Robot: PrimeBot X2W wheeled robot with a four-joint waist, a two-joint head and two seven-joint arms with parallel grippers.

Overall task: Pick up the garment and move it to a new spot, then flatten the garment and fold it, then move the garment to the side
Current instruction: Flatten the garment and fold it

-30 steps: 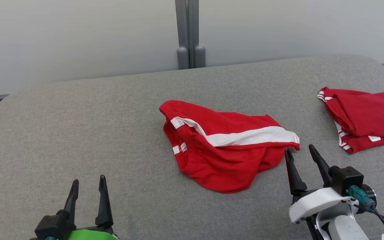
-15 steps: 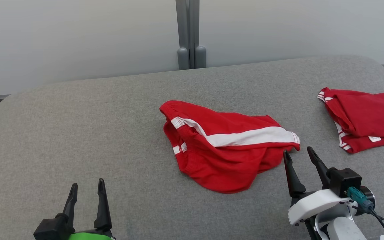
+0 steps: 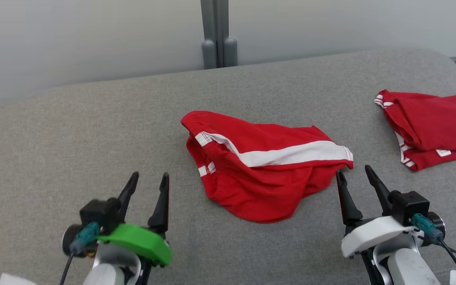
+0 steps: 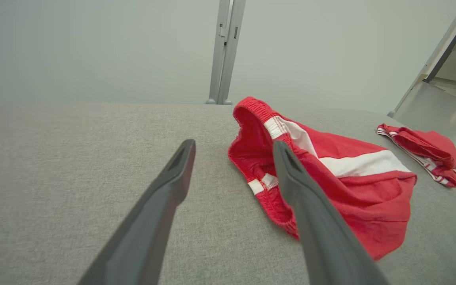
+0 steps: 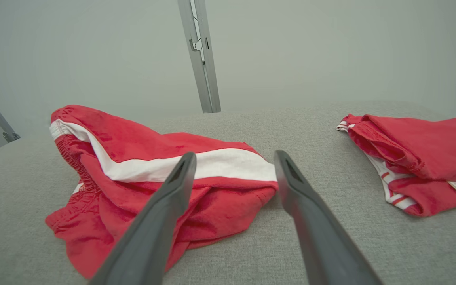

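the right end effector (image 3: pixel 352 169), wide and empty, is the nearer one: the crumpled red garment (image 3: pixel 263 174) lies on the grey worktop (image 3: pixel 93 130) just ahead and to its left, the white-striped hem just beside its fingertips. the left end effector (image 3: pixel 150 174), also wide and empty, has the waistband ahead to its right, clearly apart. the garment's long axis runs crosswise between them. farther off to the right end effector's right lies a folded red cloth (image 3: pixel 430 126).

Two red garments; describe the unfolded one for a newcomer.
On the grey cushion, look at the middle, below the grey post. The crumpled red shorts lie there, crossed by one broad white stripe; the other red garment, far right, is folded flat.
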